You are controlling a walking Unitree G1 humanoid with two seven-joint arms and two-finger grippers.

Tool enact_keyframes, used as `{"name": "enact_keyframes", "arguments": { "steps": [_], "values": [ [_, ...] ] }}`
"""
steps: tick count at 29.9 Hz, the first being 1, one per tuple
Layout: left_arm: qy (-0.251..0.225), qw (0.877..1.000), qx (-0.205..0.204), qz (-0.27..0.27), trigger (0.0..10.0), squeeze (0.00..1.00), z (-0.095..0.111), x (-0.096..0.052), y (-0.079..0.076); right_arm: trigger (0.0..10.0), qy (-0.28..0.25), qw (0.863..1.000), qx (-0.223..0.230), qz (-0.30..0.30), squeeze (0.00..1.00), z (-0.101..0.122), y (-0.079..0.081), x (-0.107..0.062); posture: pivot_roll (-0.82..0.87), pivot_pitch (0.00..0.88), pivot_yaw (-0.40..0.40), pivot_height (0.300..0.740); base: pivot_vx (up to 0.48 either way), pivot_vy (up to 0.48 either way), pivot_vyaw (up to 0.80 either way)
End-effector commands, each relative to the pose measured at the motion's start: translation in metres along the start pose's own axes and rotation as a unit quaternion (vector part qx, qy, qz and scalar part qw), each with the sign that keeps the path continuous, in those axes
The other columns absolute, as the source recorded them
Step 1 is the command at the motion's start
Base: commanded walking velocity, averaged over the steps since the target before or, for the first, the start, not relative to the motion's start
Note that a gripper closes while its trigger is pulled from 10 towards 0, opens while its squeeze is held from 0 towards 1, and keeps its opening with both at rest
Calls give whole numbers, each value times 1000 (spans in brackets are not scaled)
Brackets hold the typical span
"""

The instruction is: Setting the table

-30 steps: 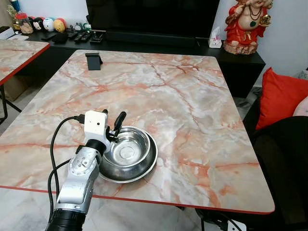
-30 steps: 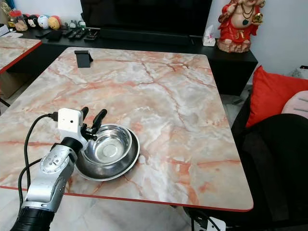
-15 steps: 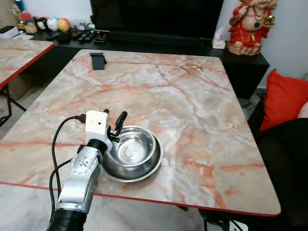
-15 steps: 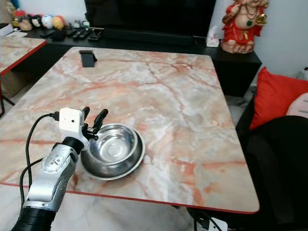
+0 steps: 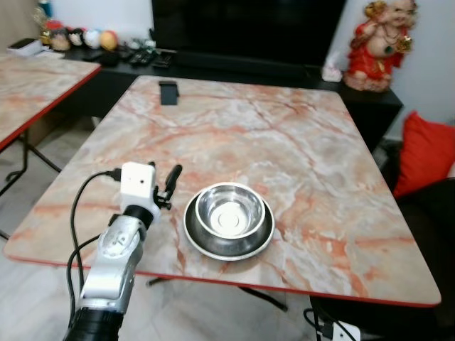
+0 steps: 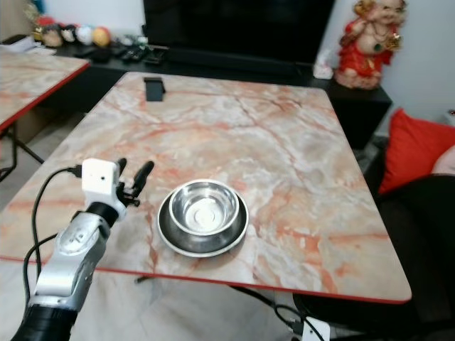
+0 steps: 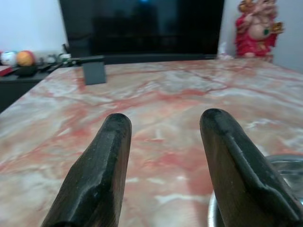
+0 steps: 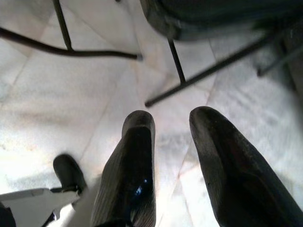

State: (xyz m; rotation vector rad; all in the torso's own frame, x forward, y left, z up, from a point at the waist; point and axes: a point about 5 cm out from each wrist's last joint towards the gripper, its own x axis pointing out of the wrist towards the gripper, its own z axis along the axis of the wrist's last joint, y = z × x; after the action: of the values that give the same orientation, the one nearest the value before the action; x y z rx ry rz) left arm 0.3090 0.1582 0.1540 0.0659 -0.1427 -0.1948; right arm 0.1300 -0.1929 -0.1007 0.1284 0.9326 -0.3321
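1. Left gripper [image 5: 165, 186], fingers spread and empty, has drawn clear of the steel bowl [image 5: 229, 212], now just at its 9 o'clock.
2. Bowl sits in steel plate [image 5: 229, 235] near the table's [image 5: 298, 142] front edge.
3. Right gripper [image 8: 163, 125] hangs over floor, slightly parted; bowl's rim cut off in left wrist view.

We see a home living room: a marble-patterned dining table [image 5: 284, 135] stands before a large dark television [image 5: 245, 28] on a low black cabinet [image 5: 234, 74]. A red figurine [image 5: 380, 44], small ornaments [image 5: 75, 39] and remote controls sit on the cabinet, with a red cushion [image 5: 426, 153] alongside.
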Motion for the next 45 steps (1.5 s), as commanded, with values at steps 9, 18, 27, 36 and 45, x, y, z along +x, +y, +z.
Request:
{"name": "enact_keyframes", "arguments": {
  "steps": [9,18,27,36,45],
  "values": [
    [-1,1000,2,-10,10000,0,2,3,-6,10000,7,1000,-6,-3,0,-2,-4,0,55,0,-26,740,0,325,0],
    [-5,1000,1,-13,10000,0,5,5,-7,10000,8,1000,-11,-2,0,-2,-4,0,53,0,-17,740,0,326,0],
    [-6,1000,3,-19,10000,0,6,7,-7,10000,12,1000,-11,-1,0,-4,-2,-1,46,0,-5,740,0,327,0],
    [-5,1000,5,-21,10000,0,6,8,-7,10000,13,1000,-10,1,0,-3,0,0,52,0,-3,740,0,327,0],
    [-3,1000,4,-19,10000,0,6,8,-8,10000,8,1000,-24,3,0,-1,-1,0,54,0,-6,740,0,326,209]
  ]
}}
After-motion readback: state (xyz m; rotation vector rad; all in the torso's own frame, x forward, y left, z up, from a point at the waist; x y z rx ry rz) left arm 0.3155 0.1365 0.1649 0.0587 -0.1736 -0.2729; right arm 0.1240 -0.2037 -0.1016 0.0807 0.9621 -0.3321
